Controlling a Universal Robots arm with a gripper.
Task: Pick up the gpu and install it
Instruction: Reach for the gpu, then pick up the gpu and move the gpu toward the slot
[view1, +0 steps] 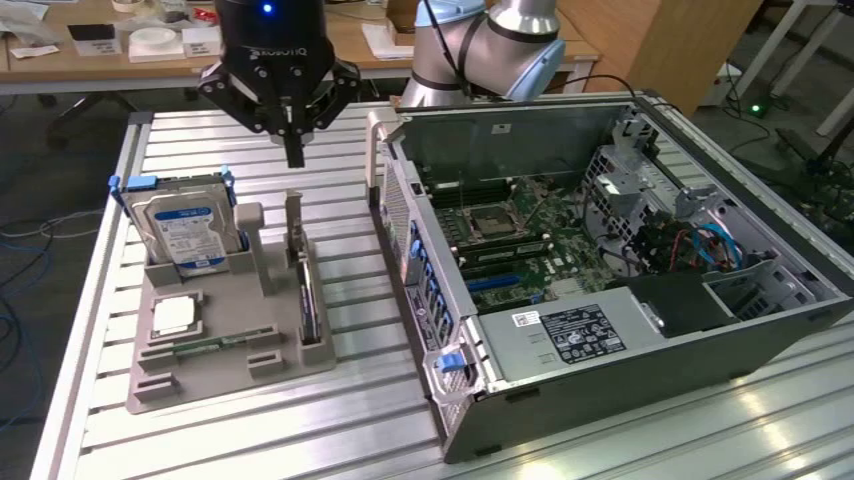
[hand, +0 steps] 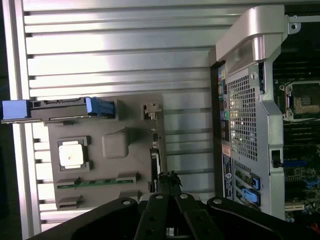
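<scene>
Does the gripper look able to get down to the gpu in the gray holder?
Probably yes. The gripper hangs above the gpu with only open air between them, and the hard drive stands off to one side.

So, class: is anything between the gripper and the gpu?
Nothing visible. The shut gripper hangs above the gpu, which stands on edge in the grey holder, with open air between them.
</scene>
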